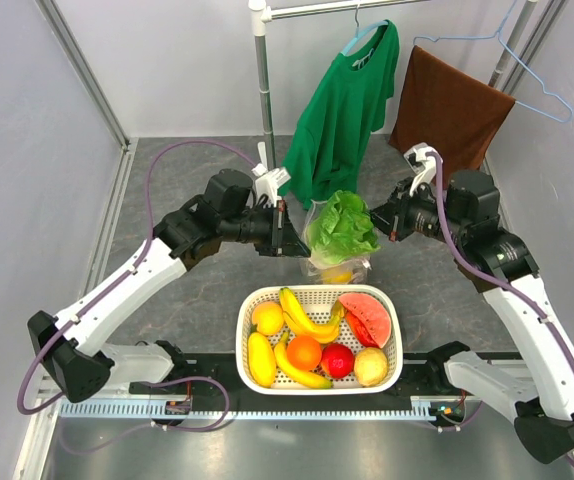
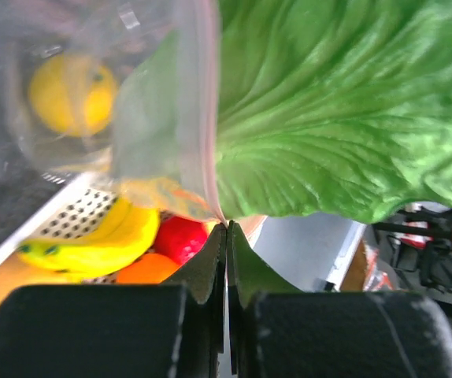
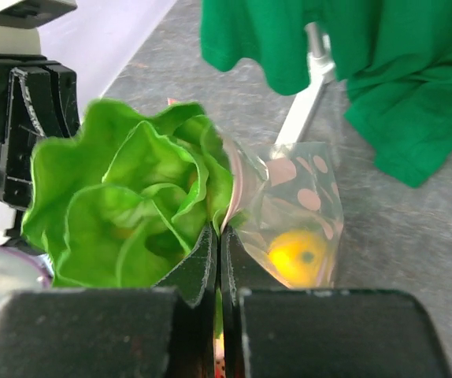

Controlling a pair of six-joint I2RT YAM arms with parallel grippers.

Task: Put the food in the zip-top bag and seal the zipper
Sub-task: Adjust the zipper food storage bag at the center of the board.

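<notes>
The zip-top bag (image 1: 339, 268) hangs between my two grippers above the basket's far side. The leafy green lettuce (image 1: 344, 228) sticks well out of its mouth, and a round yellow fruit (image 1: 337, 275) lies at its bottom. My left gripper (image 1: 295, 240) is shut on the bag's left mouth edge by the pinkish zipper (image 2: 206, 118). My right gripper (image 1: 375, 222) is shut on the right mouth edge, with the zipper (image 3: 238, 181) just above its tips. The lettuce (image 3: 131, 213) fills the open mouth. The orange (image 1: 304, 352) lies in the basket.
The white basket (image 1: 250, 320) at the near middle holds bananas (image 1: 302, 318), a watermelon slice (image 1: 367, 318), a red fruit and other pieces. A green shirt (image 1: 347, 110) and a brown towel (image 1: 447, 105) hang on a rack (image 1: 263, 90) behind the bag.
</notes>
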